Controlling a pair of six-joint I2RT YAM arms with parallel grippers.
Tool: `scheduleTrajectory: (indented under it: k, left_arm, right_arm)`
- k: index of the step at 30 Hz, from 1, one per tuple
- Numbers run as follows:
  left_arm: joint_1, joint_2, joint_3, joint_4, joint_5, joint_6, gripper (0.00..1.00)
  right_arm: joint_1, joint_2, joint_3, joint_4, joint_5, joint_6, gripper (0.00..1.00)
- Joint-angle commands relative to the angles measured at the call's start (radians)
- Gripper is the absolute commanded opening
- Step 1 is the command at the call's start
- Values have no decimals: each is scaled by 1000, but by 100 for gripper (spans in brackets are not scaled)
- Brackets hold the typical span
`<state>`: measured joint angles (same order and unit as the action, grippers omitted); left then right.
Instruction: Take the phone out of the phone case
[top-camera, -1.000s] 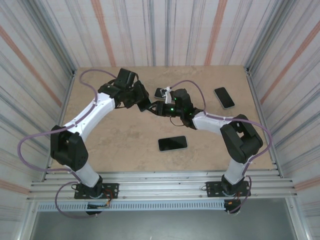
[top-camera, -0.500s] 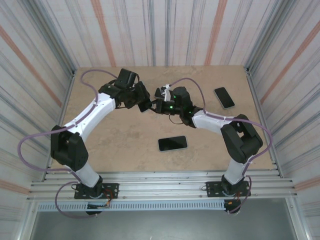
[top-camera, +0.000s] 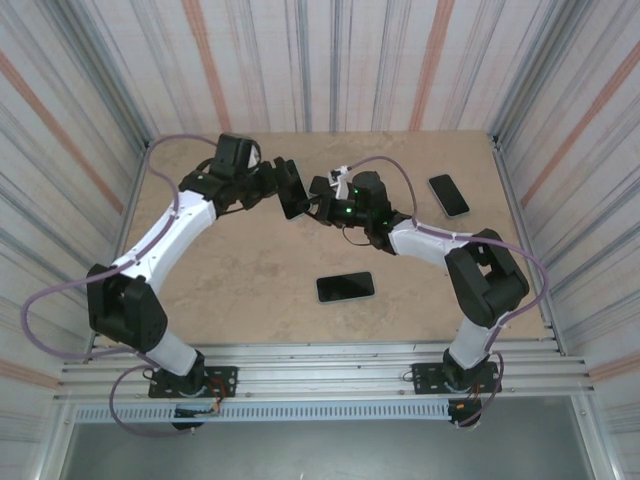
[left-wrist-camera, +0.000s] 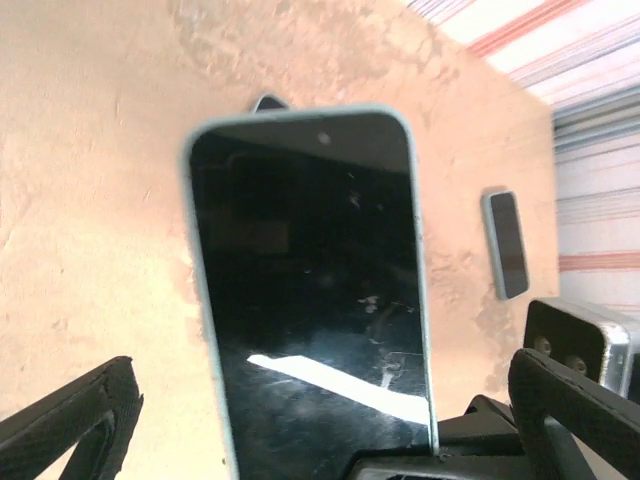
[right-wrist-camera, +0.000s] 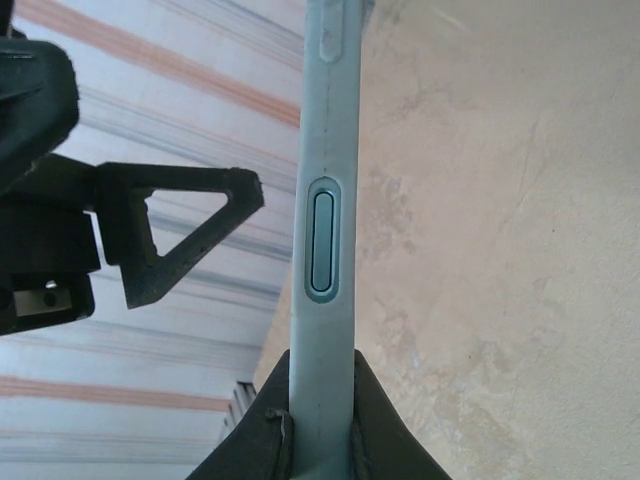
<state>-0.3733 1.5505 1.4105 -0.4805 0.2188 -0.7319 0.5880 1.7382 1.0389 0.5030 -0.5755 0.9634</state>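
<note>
the phone (left-wrist-camera: 310, 290), seated in its pale blue phone case (right-wrist-camera: 322, 200), is held above the far middle of the table (top-camera: 250, 280) by the right gripper (right-wrist-camera: 320, 432), which is clamped on its lower end. the left gripper (left-wrist-camera: 320, 372) is spread wide, its fingers (left-wrist-camera: 70, 420) standing clear of the case's long edges. bare tabletop is seen beneath, with a spare phone (top-camera: 345, 287) lying toward the near edge and a second spare phone (top-camera: 448, 195) by the far right corner.

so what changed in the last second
The left hand opened wide around the cased phone. The right hand pinched shut on its edge and holds it above the table. The near phone and the far-right phone stayed put.
</note>
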Motion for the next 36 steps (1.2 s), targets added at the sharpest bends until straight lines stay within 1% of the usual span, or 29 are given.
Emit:
scheduleTrajectory:
  k: [1, 4, 7, 9, 13, 16, 18, 21, 24, 26, 28, 30, 32, 35, 36]
  left_arm:
    - [47, -42, -42, 137, 137, 29, 99]
    - [88, -46, -87, 276, 247, -6, 97]
    - [119, -31, -99, 360, 321, -47, 95]
    - [134, -13, -102, 412, 374, -87, 94]
    - [153, 17, -114, 559, 462, -195, 86]
    - [151, 30, -106, 615, 500, -235, 81]
    - [151, 40, -96, 622, 519, -250, 75]
    - [152, 50, -90, 633, 532, -265, 69]
    - [152, 55, -95, 696, 553, -312, 60]
    - [152, 52, -93, 709, 559, -329, 53]
    - [152, 51, -91, 717, 569, -335, 48]
    - [149, 51, -89, 725, 581, -343, 41]
    - [147, 52, -88, 724, 590, -350, 39]
    - [148, 52, -90, 731, 588, -359, 26]
    - [148, 52, -90, 733, 589, -361, 24]
  right_arm:
    - [-17, -66, -5, 150, -26, 109, 2]
    - [-34, -72, -23, 250, -45, 197, 2]
    - [-42, -71, -25, 340, -65, 310, 3]
    - [-43, -77, -24, 374, -71, 346, 3]
    - [-43, -91, -22, 408, -84, 390, 3]
    - [-43, -94, -23, 436, -86, 419, 3]
    - [-43, -93, -23, 460, -88, 438, 3]
    - [-40, -94, -19, 483, -95, 459, 3]
    - [-37, -94, -23, 511, -103, 483, 3]
    - [-36, -98, -27, 512, -103, 485, 3]
    - [-34, -96, -30, 515, -105, 488, 3]
    - [-32, -91, -26, 518, -110, 490, 3]
    - [-30, -89, -24, 523, -112, 491, 3]
    - [-29, -85, -22, 534, -116, 496, 3]
    - [-28, -83, -20, 534, -118, 496, 3]
